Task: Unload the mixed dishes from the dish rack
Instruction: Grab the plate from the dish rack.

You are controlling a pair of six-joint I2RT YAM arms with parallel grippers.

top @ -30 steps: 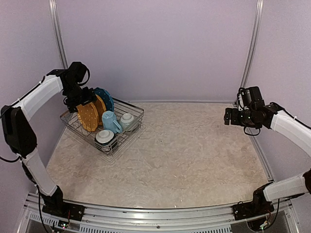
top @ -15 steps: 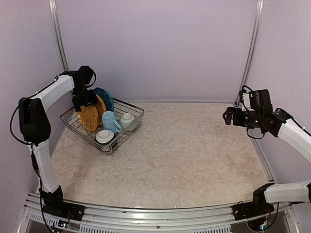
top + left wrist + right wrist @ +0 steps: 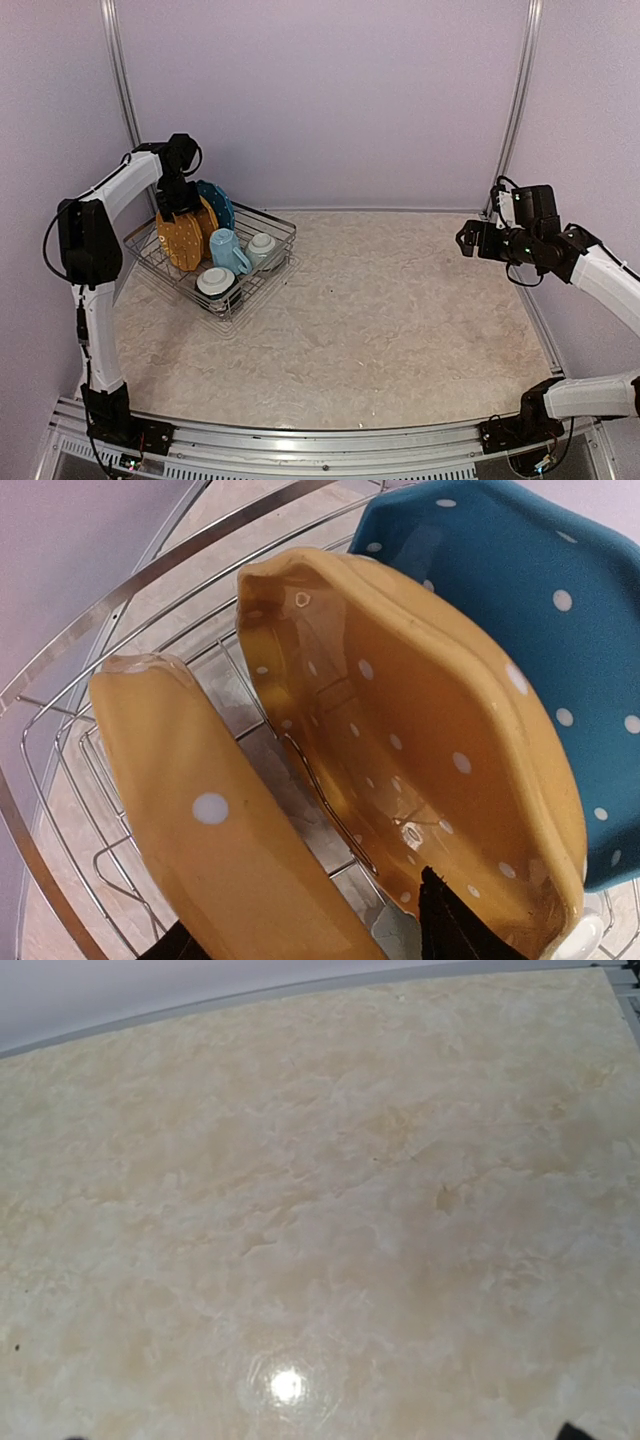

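Observation:
The dish rack (image 3: 272, 224) stands at the table's far left. In it two orange dotted plates (image 3: 184, 240) and a blue dotted plate (image 3: 219, 204) stand on edge, beside a light blue mug (image 3: 228, 250) and two white bowls (image 3: 263, 249). My left gripper (image 3: 183, 209) is down over the plates. In the left wrist view its open jaws straddle the nearer orange plate (image 3: 215, 820). A gap shows between that plate and the right finger (image 3: 450, 925). The second orange plate (image 3: 420, 730) and the blue plate (image 3: 540, 610) stand behind. My right gripper (image 3: 466, 240) hangs open over bare table at the right.
The rack's wire rim (image 3: 95, 630) curves around the plates at the left and top. A purple wall stands close behind the rack. The beige marbled tabletop (image 3: 330, 1210) fills the right wrist view, with a lamp's reflection (image 3: 287, 1385) on it.
My left gripper has moved right and down onto the plates, and its jaws have narrowed around the nearer orange plate. The right arm has shifted only slightly.

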